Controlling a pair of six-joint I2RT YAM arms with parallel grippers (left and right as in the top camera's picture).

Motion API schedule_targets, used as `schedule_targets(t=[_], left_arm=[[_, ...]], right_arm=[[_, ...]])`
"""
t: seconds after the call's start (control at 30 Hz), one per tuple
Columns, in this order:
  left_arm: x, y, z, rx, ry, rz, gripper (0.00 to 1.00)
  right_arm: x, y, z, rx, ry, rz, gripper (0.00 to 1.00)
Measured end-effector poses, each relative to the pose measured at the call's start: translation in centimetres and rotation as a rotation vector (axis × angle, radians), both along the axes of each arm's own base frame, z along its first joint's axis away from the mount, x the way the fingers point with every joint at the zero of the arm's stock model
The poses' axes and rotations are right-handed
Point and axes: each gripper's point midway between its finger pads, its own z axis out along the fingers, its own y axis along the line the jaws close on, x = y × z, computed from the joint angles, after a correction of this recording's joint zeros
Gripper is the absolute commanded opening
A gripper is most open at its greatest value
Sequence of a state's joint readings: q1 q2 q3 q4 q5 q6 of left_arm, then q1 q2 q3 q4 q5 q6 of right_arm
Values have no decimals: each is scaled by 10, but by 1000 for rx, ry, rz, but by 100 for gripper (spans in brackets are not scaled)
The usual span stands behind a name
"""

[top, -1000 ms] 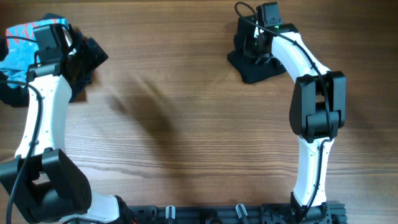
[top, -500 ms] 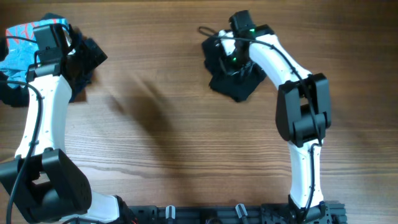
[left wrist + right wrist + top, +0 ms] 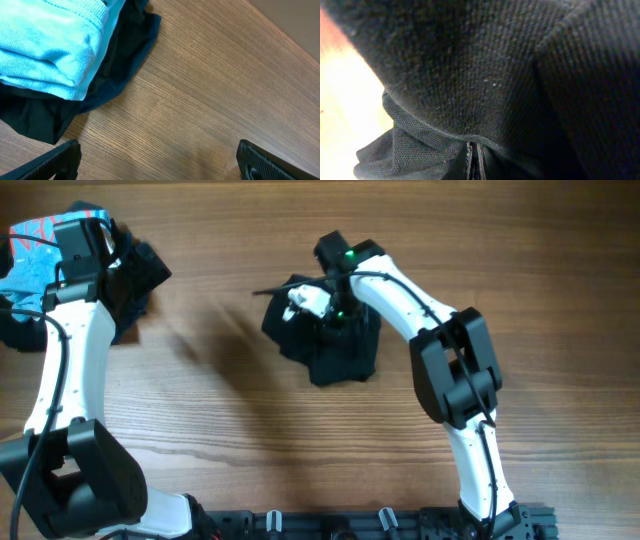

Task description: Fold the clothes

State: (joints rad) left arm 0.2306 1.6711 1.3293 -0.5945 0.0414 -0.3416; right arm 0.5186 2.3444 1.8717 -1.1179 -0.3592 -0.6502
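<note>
- The right gripper is clenched on a pinch of the black T-shirt. In the right wrist view its two fingertips press together with almost no gap, and dark fabric is gathered right at them.
- The black T-shirt lies bunched in a heap on the table, directly under and around the right gripper. Most of the heap spreads on the side of the gripper nearer the robot's base.
- A small white part of the right gripper shows over the shirt, on the side facing the left arm.
- Seen from the right wrist, the shirt's weave fills nearly the whole view above the fingertips. A strip of bright table shows off to the left.
- The left gripper is released, with its two fingers spread wide apart and nothing between them but bare table.
- Ahead and to the left of the left gripper lies a folded light-blue garment. It rests on a dark cloth whose edge spreads out onto the wood toward the gripper.
- The left gripper touches neither of these, and the black T-shirt is well apart from it, over toward the right arm.
</note>
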Motion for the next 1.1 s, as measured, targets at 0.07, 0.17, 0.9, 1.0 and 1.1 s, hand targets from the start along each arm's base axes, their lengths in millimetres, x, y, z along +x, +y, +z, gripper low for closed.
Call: schedule_targets(t=[0.07,0.17,0.9,1.0,1.1], left_arm=[[1,0,0,1,-3,0,100],[2,0,1,2,-8,0,100],[-11,-41,-7,-48,42,-306,100],[-20,-53,-13,-54,81,-380,100],[-22,-64,-14,-50,87,-431,100]], right_arm=[[-7,8,0,9,-7,60,5],[-12,14,3,21,-18,104,5],[54,-79,152,-52,-218,-834,56],[48,-88,133,-81,-159,-890,48],[37,-84,110,-91,-103,-896,37]])
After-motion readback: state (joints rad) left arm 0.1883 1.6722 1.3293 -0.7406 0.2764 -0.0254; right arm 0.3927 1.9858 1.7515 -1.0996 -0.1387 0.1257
